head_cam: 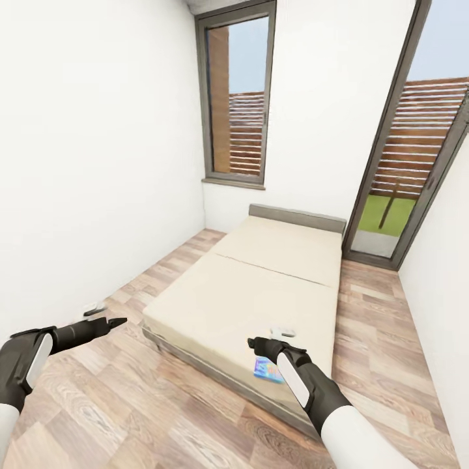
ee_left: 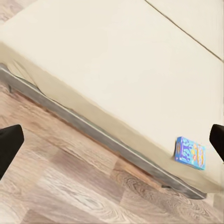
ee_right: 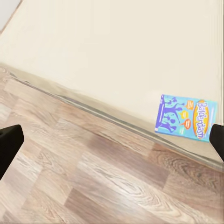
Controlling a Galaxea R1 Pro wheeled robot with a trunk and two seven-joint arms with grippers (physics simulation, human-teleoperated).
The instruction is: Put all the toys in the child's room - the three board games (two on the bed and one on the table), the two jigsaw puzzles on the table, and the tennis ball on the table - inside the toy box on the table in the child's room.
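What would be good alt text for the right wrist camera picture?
A flat blue cartoon-printed board game box lies near the edge of a plain beige mattress, just above a dark-grey bed frame and wood-plank floor. Two black fingers of the open right gripper frame the scene.

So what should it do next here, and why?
Probably lower the right gripper onto the blue game box. The box lies flat near the edge of the bed, just beside that arm, and both the right fingers and the left gripper look open and empty.
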